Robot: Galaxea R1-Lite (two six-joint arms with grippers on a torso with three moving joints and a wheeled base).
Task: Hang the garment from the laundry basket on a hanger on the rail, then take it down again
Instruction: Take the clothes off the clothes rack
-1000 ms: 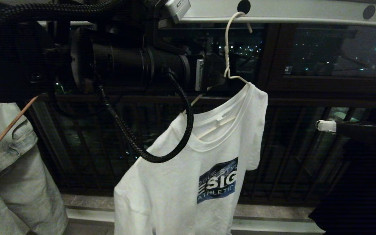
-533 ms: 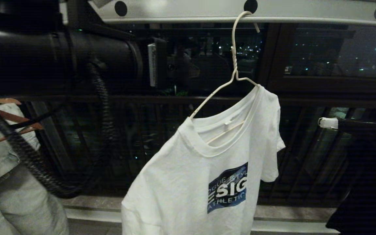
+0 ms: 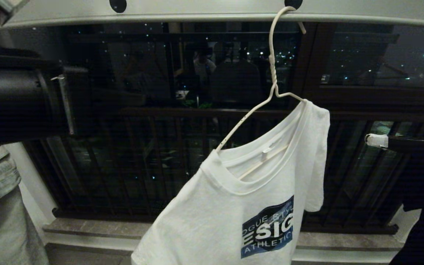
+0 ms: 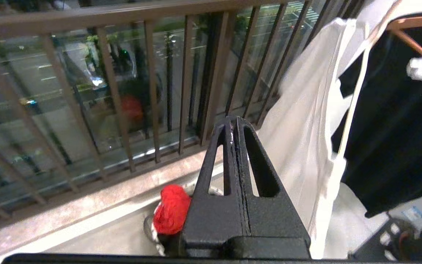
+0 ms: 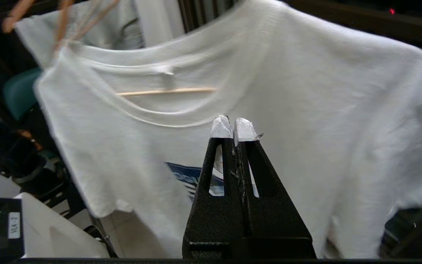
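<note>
My left arm (image 3: 20, 105) is a thick matte-black cylinder with a thin silver band at its collar. My left gripper (image 4: 234, 124) has textured black fingers with slotted cut-outs. My right gripper (image 5: 233, 128) matches it, but with whitish tape wrapping the tips.

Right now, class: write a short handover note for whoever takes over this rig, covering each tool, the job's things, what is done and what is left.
Left tool: shut, empty, beside the T-shirt.
Right tool: shut, empty, pointing at the shirt's front.
T-shirt is on the white wire hanger, askew: one shoulder has slid down the wire. Hanger is hooked on the rail. Laundry basket: not in view.
Done: hanging.
Left: take the shirt down again.
</note>
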